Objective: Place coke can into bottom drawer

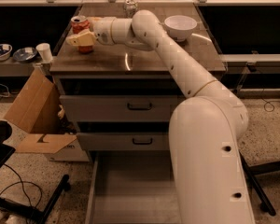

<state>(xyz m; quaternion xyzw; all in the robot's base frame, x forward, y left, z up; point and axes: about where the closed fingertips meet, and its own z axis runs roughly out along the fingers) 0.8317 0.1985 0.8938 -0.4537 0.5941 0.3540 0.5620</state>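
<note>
The red coke can [78, 24] stands upright at the front left of the cabinet top [144, 59]. My gripper [78, 35] reaches in from the right and sits right at the can, covering its lower front. The can's silver top and its red base still show. The bottom drawer [130, 185] is pulled out at floor level below, with a bare grey floor. My arm hides its right part.
A white bowl [180, 27] and a silver can [129, 6] stand on the cabinet top. The two upper drawers [140, 107] are shut. An open cardboard box [35, 111] leans at the cabinet's left. A white cup [45, 52] and bowls [0, 50] sit on a low shelf there. A black chair base [18, 204] lies at lower left.
</note>
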